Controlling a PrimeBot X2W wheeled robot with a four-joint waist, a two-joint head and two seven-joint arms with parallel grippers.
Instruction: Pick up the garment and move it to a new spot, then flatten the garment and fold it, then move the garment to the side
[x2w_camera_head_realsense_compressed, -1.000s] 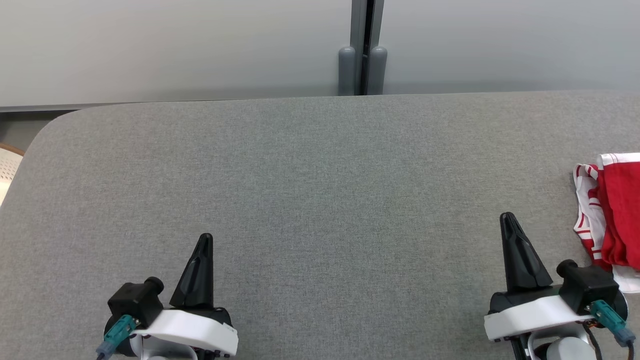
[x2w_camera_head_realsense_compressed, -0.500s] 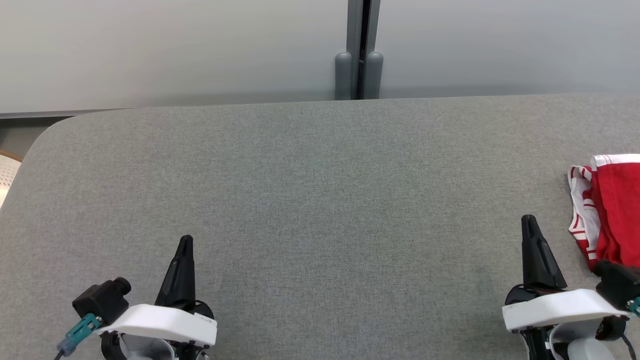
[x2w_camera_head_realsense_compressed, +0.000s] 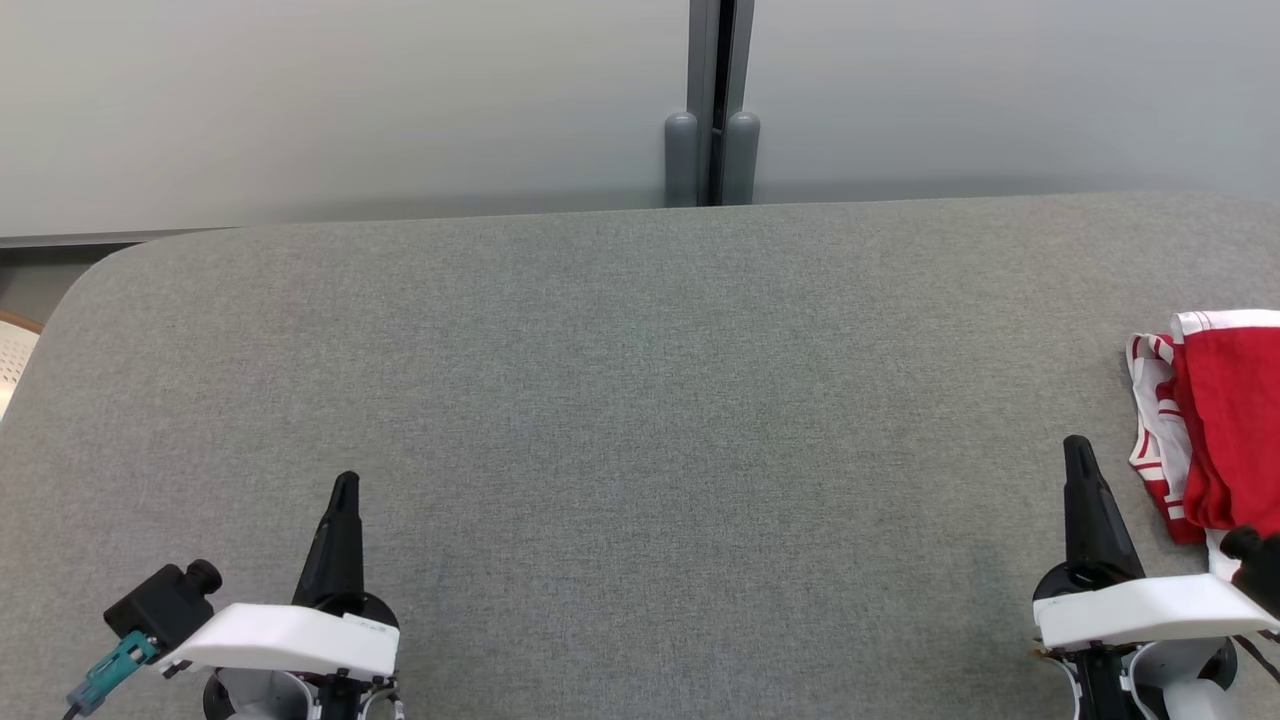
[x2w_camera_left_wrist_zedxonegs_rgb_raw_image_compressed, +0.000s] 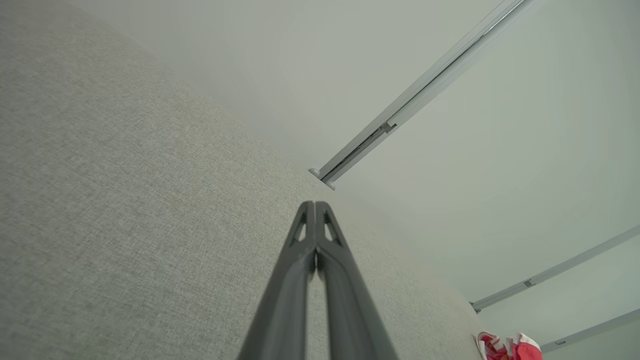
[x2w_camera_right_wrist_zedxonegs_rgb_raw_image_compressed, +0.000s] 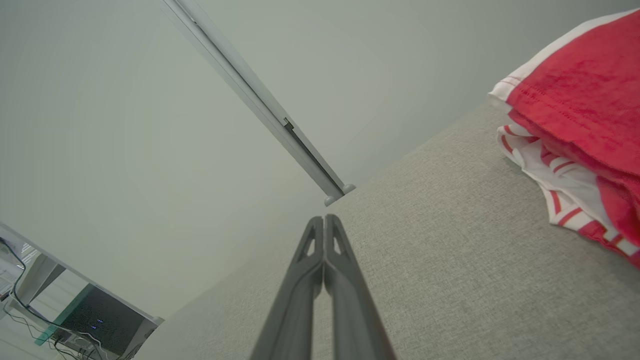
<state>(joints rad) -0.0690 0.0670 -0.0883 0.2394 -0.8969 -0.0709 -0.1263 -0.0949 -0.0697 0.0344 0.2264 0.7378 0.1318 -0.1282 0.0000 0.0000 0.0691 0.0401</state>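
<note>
Red and white garment (x2w_camera_head_realsense_compressed: 1228, 420) lies folded at the far right edge of the grey table (x2w_camera_head_realsense_compressed: 640, 400), just beside the right gripper (x2w_camera_head_realsense_compressed: 1077, 450) but not touching its fingers. Right gripper is clenched tight, holding nothing. Left gripper (x2w_camera_head_realsense_compressed: 344, 488) sits at lower left, well apart from the garment, also clenched and empty.
</note>
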